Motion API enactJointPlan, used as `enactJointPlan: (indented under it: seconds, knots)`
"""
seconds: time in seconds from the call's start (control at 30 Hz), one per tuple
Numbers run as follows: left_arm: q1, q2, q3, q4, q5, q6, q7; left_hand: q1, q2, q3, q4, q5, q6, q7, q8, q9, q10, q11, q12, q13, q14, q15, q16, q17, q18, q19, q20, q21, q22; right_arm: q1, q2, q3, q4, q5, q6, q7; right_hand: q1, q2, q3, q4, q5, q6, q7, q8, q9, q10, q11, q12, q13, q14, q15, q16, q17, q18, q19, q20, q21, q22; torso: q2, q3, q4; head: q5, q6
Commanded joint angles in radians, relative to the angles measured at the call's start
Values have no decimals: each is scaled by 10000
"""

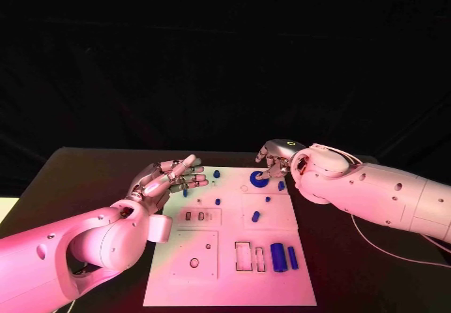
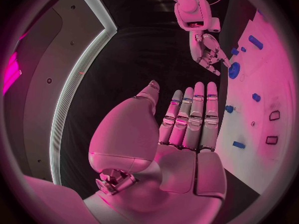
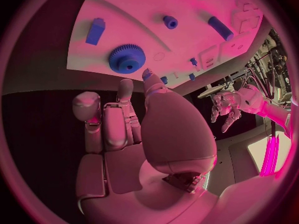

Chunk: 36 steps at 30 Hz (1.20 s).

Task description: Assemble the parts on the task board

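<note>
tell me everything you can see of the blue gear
The gear is a dark blue toothed disc with a raised hub and a centre hole, plastic by its look. It lies flat near the far end of the white board. The right hand hovers just beside it, fingers close, but nothing plainly touches it.

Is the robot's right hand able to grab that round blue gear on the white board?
Probably yes. The right hand hovers just beside the round blue gear at the white board's far end, holding nothing, and nothing lies between them.
</note>
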Motion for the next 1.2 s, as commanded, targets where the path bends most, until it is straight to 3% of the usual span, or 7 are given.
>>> enactJointPlan:
  seconds: [0.03,0.57,1.0,1.2]
  knots:
    - [10,20,7,11,23,210,49,52,80,8,-55,38,47,-2,-44,-12,63,-20,-68,4,52,5,-37,19,125,86,-14,-69,-18,-41,50,-4,-84,-146,722,-245,143,6,16,74,22,-50,36,53,8,-58,4,51,57,421,69,59,16,-208,13,29,52,15,4,-6,-5,23,-25]
    - [9,7,7,1,24,214,45,52,80,8,-55,38,47,-2,-44,-12,63,-20,-68,4,52,5,-37,19,125,86,-14,-69,-18,-115,61,-9,-156,-173,1018,-111,310,133,1,228,226,187,-27,196,47,38,-41,597,697,430,38,174,153,-224,22,15,167,163,10,0,-17,7,-31]
    - [8,42,7,-6,24,195,56,51,85,4,-64,39,48,-3,-54,-13,65,-20,-79,4,56,4,-46,20,125,89,-14,-75,-24,-196,289,-14,-431,-166,1163,65,534,548,239,247,304,584,-116,357,82,157,-134,904,1103,440,-32,263,259,-241,45,-41,279,306,13,-1,17,1,-85]
    - [7,39,7,-25,24,193,46,55,91,2,-77,39,40,-4,-70,-16,58,-20,-94,2,59,4,-54,22,126,93,-14,-80,-30,-246,335,-16,-500,-180,1243,87,694,733,456,185,127,808,-155,408,88,281,-176,1115,1366,452,-70,327,344,-255,75,-76,344,400,5,-1,9,17,-124]
